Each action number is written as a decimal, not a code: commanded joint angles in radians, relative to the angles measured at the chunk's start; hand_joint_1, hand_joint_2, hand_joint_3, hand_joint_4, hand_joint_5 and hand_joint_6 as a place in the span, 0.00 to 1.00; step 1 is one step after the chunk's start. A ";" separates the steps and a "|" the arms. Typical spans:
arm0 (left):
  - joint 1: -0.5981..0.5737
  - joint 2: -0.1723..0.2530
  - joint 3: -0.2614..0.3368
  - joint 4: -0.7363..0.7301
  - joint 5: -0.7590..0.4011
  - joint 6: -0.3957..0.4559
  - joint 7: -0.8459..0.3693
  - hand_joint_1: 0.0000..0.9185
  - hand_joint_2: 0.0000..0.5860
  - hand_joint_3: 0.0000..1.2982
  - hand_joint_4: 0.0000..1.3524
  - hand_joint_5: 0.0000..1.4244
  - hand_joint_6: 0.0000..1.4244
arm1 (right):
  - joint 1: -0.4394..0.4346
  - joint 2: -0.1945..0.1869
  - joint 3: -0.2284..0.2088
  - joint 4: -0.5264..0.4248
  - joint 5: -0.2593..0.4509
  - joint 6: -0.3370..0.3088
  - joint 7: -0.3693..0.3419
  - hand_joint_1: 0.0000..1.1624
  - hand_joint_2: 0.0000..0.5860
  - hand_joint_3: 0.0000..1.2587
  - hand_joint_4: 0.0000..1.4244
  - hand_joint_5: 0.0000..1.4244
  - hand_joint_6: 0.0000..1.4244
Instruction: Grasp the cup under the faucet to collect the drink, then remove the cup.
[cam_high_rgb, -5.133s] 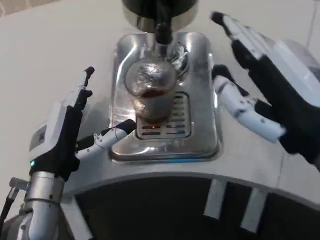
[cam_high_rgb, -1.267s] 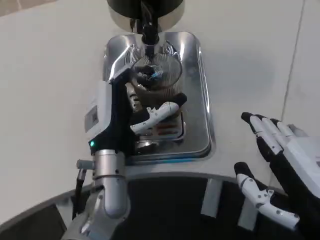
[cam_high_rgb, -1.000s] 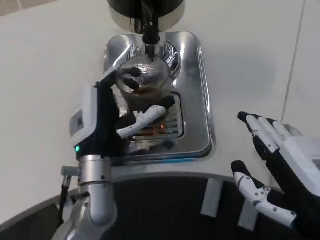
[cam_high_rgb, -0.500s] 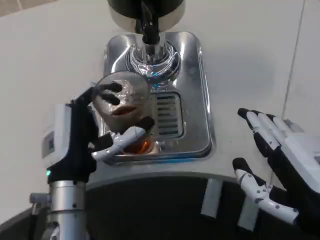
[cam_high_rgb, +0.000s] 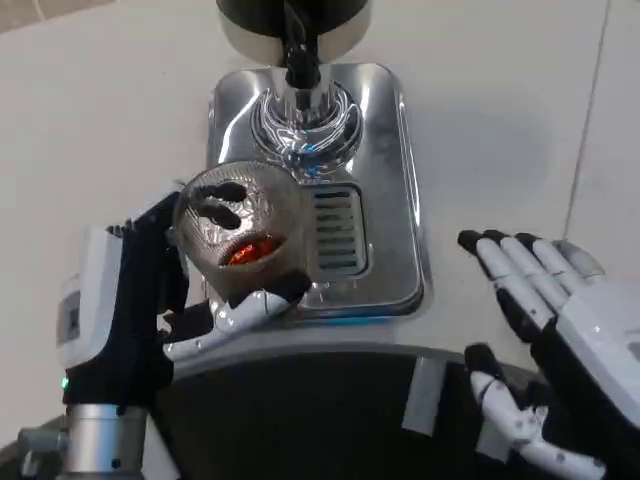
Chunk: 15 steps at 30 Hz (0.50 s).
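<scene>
My left hand is clamped around the cup, at the drip tray's seven o'clock corner, off the faucet. My right hand, fingers spread, hovers over the white table at four o'clock.

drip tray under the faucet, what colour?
Shiny silver metal drip tray, mirror-like, with a slotted grille; seen in the head view.

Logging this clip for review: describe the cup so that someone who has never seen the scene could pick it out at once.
Start at the shiny steel drip tray under the black faucet. At the tray's front left corner, the left hand grips the cup. It is the one clear glass there, with a little reddish-brown drink at its bottom.
</scene>
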 joint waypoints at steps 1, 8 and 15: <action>0.035 0.015 0.015 -0.073 -0.008 -0.064 -0.024 0.77 0.08 0.88 0.86 0.96 1.00 | 0.051 -0.011 -0.015 0.004 0.011 -0.062 -0.045 0.08 1.00 0.00 0.00 0.00 0.00; 0.109 0.022 0.031 -0.166 -0.014 -0.115 -0.078 0.77 0.07 0.88 0.86 0.96 1.00 | 0.130 -0.028 -0.069 -0.016 0.027 -0.170 -0.116 0.08 1.00 0.00 0.00 0.00 0.00; 0.175 0.008 0.038 -0.213 -0.028 -0.131 -0.128 0.77 0.06 0.88 0.86 0.96 1.00 | 0.224 -0.020 -0.124 -0.027 0.059 -0.248 -0.156 0.08 1.00 0.00 0.00 0.00 0.00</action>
